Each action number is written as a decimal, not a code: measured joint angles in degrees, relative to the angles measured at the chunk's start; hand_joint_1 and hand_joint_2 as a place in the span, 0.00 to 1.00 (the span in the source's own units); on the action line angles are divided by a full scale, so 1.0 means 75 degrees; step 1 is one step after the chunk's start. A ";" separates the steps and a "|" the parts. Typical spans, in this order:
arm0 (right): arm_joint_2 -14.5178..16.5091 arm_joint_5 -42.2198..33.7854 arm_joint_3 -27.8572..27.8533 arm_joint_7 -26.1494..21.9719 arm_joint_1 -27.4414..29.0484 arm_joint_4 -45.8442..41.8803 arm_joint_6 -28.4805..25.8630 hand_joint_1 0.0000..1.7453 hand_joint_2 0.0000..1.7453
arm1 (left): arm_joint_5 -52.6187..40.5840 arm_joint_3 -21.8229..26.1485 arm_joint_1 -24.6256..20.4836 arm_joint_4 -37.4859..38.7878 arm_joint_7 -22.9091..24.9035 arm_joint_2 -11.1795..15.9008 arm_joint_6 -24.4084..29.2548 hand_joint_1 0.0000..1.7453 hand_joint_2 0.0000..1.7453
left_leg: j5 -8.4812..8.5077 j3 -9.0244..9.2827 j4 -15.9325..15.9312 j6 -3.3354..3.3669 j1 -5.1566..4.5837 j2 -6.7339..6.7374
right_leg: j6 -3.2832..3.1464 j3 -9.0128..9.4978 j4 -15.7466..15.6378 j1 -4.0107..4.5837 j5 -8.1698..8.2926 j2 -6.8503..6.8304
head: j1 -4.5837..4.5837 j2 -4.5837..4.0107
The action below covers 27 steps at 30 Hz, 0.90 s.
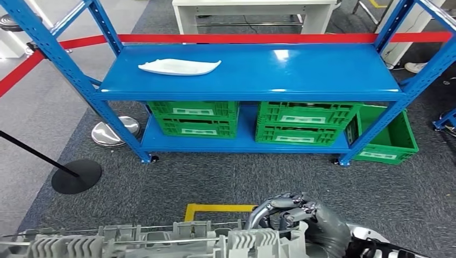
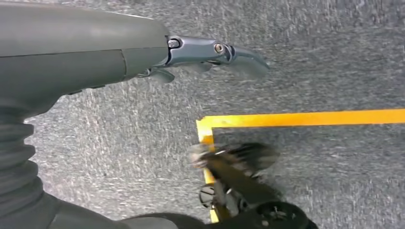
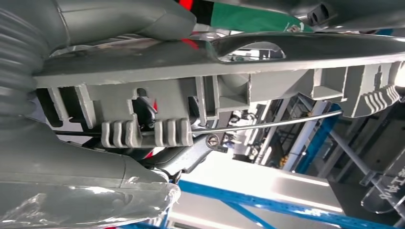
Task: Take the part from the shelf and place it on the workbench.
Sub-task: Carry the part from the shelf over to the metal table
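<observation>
Gripping the grey ribbed part (image 1: 161,239) at its right end, the right hand (image 1: 301,220) sits low in the head view, fingers curled over the part's top edge. Beyond the hand stands the blue shelf (image 1: 322,72), with a white piece (image 1: 179,66) on its top level and green crates (image 1: 247,121) beneath.

From the left wrist, the left hand (image 2: 205,52) hangs over grey carpet, fingers extended and holding nothing; a yellow line (image 2: 305,118) runs just beside it.

From the right wrist, the part (image 3: 215,90) lies across the right hand (image 3: 86,157), clamped between thumb and fingers.
</observation>
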 joint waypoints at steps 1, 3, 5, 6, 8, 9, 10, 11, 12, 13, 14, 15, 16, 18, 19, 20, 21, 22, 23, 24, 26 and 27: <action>-0.0008 -0.0046 -0.0005 0.0057 0.0011 0.0000 0.0000 1.00 1.00 | -0.0001 0.0000 -0.0007 0.0000 -0.0034 0.0009 0.0000 0.00 1.00 | -0.0049 -0.0015 0.0309 0.0004 -0.0002 0.0000 | -0.0003 -0.0097 0.0004 0.0009 0.0078 -0.0006 | 0.0000 0.0000; -0.0012 -0.0099 -0.0011 0.0169 0.0034 -0.0008 -0.0054 1.00 1.00 | 0.0007 0.0001 -0.0016 0.0000 -0.0101 0.0020 -0.0003 0.00 1.00 | 0.0292 0.0324 0.0144 0.0033 -0.0004 0.0000 | 0.0002 -0.0283 0.0010 0.0020 0.0233 -0.0011 | 0.0000 0.0000; -0.0007 -0.0072 -0.0012 0.0235 0.0055 -0.0049 -0.0164 1.00 1.00 | 0.0018 0.0002 -0.0040 0.0000 -0.0145 0.0023 -0.0002 0.00 1.00 | 0.0618 0.1092 -0.0884 0.0079 -0.0010 0.0000 | 0.0043 -0.0432 0.0024 0.0033 0.0374 -0.0006 | -0.0003 0.0000; -0.0003 -0.0042 -0.0011 0.0253 0.0062 -0.0081 -0.0215 1.00 1.00 | 0.0020 0.0003 -0.0061 0.0000 -0.0166 0.0024 -0.0001 0.00 1.00 | 0.0622 0.1458 -0.1442 0.0108 -0.0018 -0.0004 | 0.0078 -0.0486 0.0034 0.0043 0.0441 -0.0005 | -0.0001 0.0001; 0.0001 0.0057 -0.0006 0.0246 0.0059 -0.0133 -0.0282 1.00 1.00 | 0.0022 0.0004 -0.0092 0.0000 -0.0213 0.0025 0.0001 0.00 1.00 | 0.0520 0.1802 -0.2042 0.0169 -0.0048 -0.0012 | 0.0160 -0.0542 0.0036 0.0050 0.0578 -0.0014 | 0.0007 0.0001; 0.0001 0.0133 0.0001 0.0202 0.0051 -0.0147 -0.0300 1.00 1.00 | 0.0020 0.0004 -0.0091 0.0000 -0.0230 0.0024 0.0001 0.00 1.00 | 0.0539 0.1778 -0.2085 0.0211 -0.0056 -0.0013 | 0.0204 -0.0556 0.0026 0.0042 0.0652 -0.0017 | 0.0011 0.0001; 0.0001 0.0224 0.0008 0.0128 0.0042 -0.0156 -0.0319 1.00 1.00 | 0.0014 0.0005 -0.0086 0.0001 -0.0240 0.0021 -0.0001 0.00 1.00 | 0.0603 0.1712 -0.2066 0.0256 -0.0053 -0.0002 | 0.0246 -0.0590 0.0034 0.0031 0.0662 -0.0015 | 0.0010 0.0001; 0.0001 0.0315 0.0017 0.0043 0.0026 -0.0162 -0.0340 1.00 1.00 | 0.0007 0.0006 -0.0083 0.0001 -0.0245 0.0020 -0.0004 0.00 1.00 | 0.0679 0.1639 -0.2061 0.0310 -0.0045 0.0009 | 0.0289 -0.0657 0.0128 0.0023 0.0533 -0.0009 | 0.0021 0.0001; 0.0001 0.0391 0.0026 -0.0027 0.0001 -0.0167 -0.0362 1.00 1.00 | 0.0001 0.0006 -0.0085 0.0002 -0.0250 0.0021 -0.0008 0.00 1.00 | 0.0768 0.1550 -0.2066 0.0357 -0.0031 0.0022 | 0.0332 -0.0761 0.0362 0.0014 0.0264 -0.0003 | 0.0038 0.0000; 0.0001 0.0455 0.0033 -0.0071 -0.0026 -0.0169 -0.0386 1.00 1.00 | -0.0002 0.0006 -0.0092 0.0003 -0.0259 0.0023 -0.0012 0.00 1.00 | 0.0859 0.1449 -0.2069 0.0390 -0.0024 0.0033 | 0.0372 -0.0898 0.0777 0.0000 -0.0136 0.0000 | 0.0057 0.0000; 0.0001 0.0504 0.0041 -0.0103 -0.0049 -0.0168 -0.0404 1.00 1.00 | -0.0004 0.0006 -0.0095 0.0003 -0.0269 0.0031 -0.0017 0.00 1.00 | 0.0952 0.1340 -0.2066 0.0412 -0.0027 0.0035 | 0.0409 -0.1036 0.1321 -0.0012 -0.0549 -0.0001 | 0.0078 0.0000; 0.0001 0.0542 0.0047 -0.0137 -0.0064 -0.0165 -0.0411 1.00 1.00 | -0.0014 0.0007 -0.0097 0.0003 -0.0281 0.0041 -0.0020 0.00 1.00 | 0.1043 0.1230 -0.2061 0.0417 -0.0031 0.0037 | 0.0436 -0.1136 0.1865 -0.0025 -0.0837 -0.0001 | 0.0084 0.0000; 0.0001 0.0565 0.0053 -0.0184 -0.0072 -0.0157 -0.0409 1.00 1.00 | -0.0028 0.0007 -0.0096 0.0003 -0.0294 0.0052 -0.0023 0.00 1.00 | 0.1134 0.1118 -0.2053 0.0414 -0.0035 0.0038 | 0.0454 -0.1164 0.2274 -0.0032 -0.0946 -0.0001 | 0.0085 0.0000; 0.0001 0.0589 0.0063 -0.0323 -0.0094 -0.0142 -0.0391 1.00 1.00 | -0.0073 0.0008 -0.0093 0.0003 -0.0320 0.0071 -0.0023 0.00 1.00 | 0.1302 0.0891 -0.2024 0.0388 -0.0037 0.0036 | 0.0459 -0.0850 0.2297 -0.0040 -0.0663 -0.0001 | 0.0085 0.0000; 0.0000 0.0611 0.0066 -0.0405 -0.0121 -0.0138 -0.0383 1.00 1.00 | -0.0097 0.0007 -0.0092 0.0003 -0.0331 0.0078 -0.0017 0.00 1.00 | 0.1382 0.0784 -0.2004 0.0364 -0.0037 0.0031 | 0.0453 -0.0485 0.1896 -0.0046 -0.0460 0.0000 | 0.0085 0.0000; 0.0000 0.0638 0.0068 -0.0487 -0.0163 -0.0137 -0.0378 1.00 1.00 | -0.0116 0.0007 -0.0091 0.0002 -0.0340 0.0087 -0.0009 0.00 1.00 | 0.1455 0.0686 -0.1983 0.0332 -0.0045 0.0025 | 0.0443 -0.0020 0.1302 -0.0049 -0.0401 0.0003 | 0.0084 0.0000; 0.0001 0.0662 0.0068 -0.0565 -0.0210 -0.0141 -0.0372 1.00 1.00 | -0.0131 0.0007 -0.0090 0.0002 -0.0350 0.0096 -0.0001 0.00 1.00 | 0.1526 0.0609 -0.1961 0.0297 -0.0052 0.0017 | 0.0417 0.0406 0.0691 -0.0045 -0.0440 0.0016 | 0.0077 0.0001; 0.0000 0.0675 0.0068 -0.0634 -0.0252 -0.0143 -0.0365 1.00 1.00 | -0.0138 0.0007 -0.0092 0.0001 -0.0360 0.0110 0.0005 0.00 1.00 | 0.1594 0.0560 -0.1954 0.0260 -0.0055 0.0010 | 0.0380 0.0685 0.0231 -0.0033 -0.0532 0.0029 | 0.0071 0.0001; 0.0000 0.0680 0.0066 -0.0688 -0.0292 -0.0145 -0.0356 1.00 1.00 | -0.0138 0.0007 -0.0095 0.0002 -0.0368 0.0122 0.0007 0.00 1.00 | 0.1660 0.0524 -0.1959 0.0210 -0.0048 0.0008 | 0.0318 0.0803 -0.0034 -0.0006 -0.0627 0.0045 | 0.0075 0.0001; -0.0001 0.0680 0.0064 -0.0728 -0.0318 -0.0147 -0.0344 1.00 1.00 | -0.0141 0.0006 -0.0094 0.0002 -0.0375 0.0129 0.0007 0.00 1.00 | 0.1723 0.0500 -0.1974 0.0157 -0.0030 0.0006 | 0.0242 0.0772 -0.0111 0.0021 -0.0619 0.0058 | 0.0080 0.0002; -0.0001 0.0688 0.0062 -0.0766 -0.0384 -0.0146 -0.0314 1.00 1.00 | -0.0153 0.0006 -0.0082 0.0004 -0.0380 0.0126 0.0007 0.00 1.00 | 0.1657 0.0411 -0.1929 0.0055 0.0012 0.0005 | 0.0076 0.0628 -0.0103 0.0038 -0.0499 0.0051 | 0.0090 0.0002; -0.0001 0.0694 0.0062 -0.0771 -0.0424 -0.0146 -0.0295 1.00 1.00 | -0.0162 0.0006 -0.0073 0.0004 -0.0382 0.0118 0.0009 0.00 1.00 | 0.1423 0.0313 -0.1741 0.0021 0.0020 0.0004 | 0.0010 0.0568 -0.0110 0.0035 -0.0420 0.0043 | 0.0074 0.0001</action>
